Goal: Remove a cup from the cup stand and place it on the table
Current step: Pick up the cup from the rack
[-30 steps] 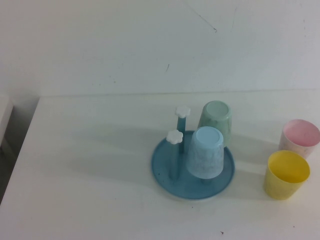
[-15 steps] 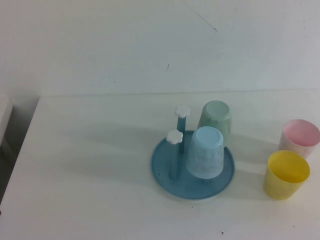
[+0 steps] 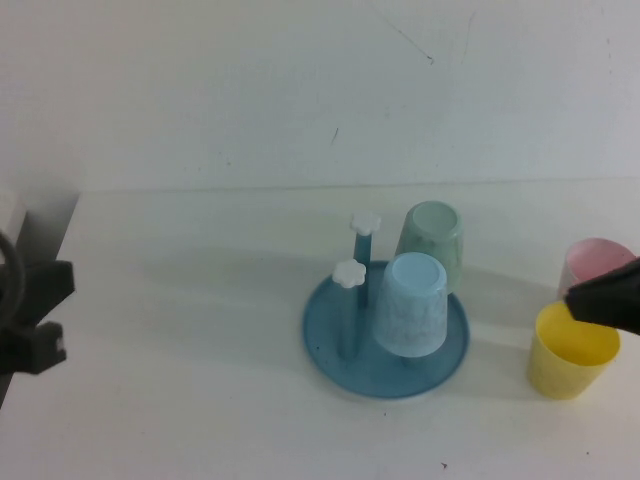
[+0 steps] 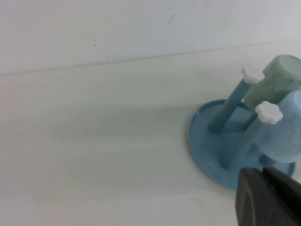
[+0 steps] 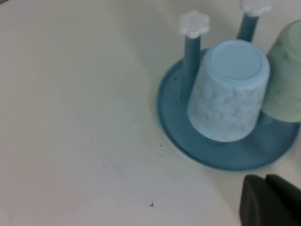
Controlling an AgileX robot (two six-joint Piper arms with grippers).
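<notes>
The sky-blue cup (image 3: 411,305) hangs upside down on a peg of the teal-blue cup stand (image 3: 330,345), on its near right side. It also shows in the left wrist view (image 4: 282,136) and the right wrist view (image 5: 230,92). My left gripper (image 4: 264,175) is shut and empty. It is far left of the stand, where the left arm (image 3: 35,300) enters the high view. My right gripper (image 3: 572,294) is shut and empty. It hovers over the yellow cup at the right edge, well right of the stand. Its tips show in the right wrist view (image 5: 264,181).
A mint-green cup (image 3: 432,240) hangs upside down on the stand's far peg. Two bare pegs with white flower caps (image 3: 348,273) stand on its left side. A yellow cup (image 3: 570,360) and a pink cup (image 3: 590,262) stand upright at the right. The white table (image 3: 180,330) lies bare between stand and left arm.
Both arms have come into the high view: the left arm at the left edge, the right gripper at the right edge over the yellow and pink cups. The cups and stand have not moved.
</notes>
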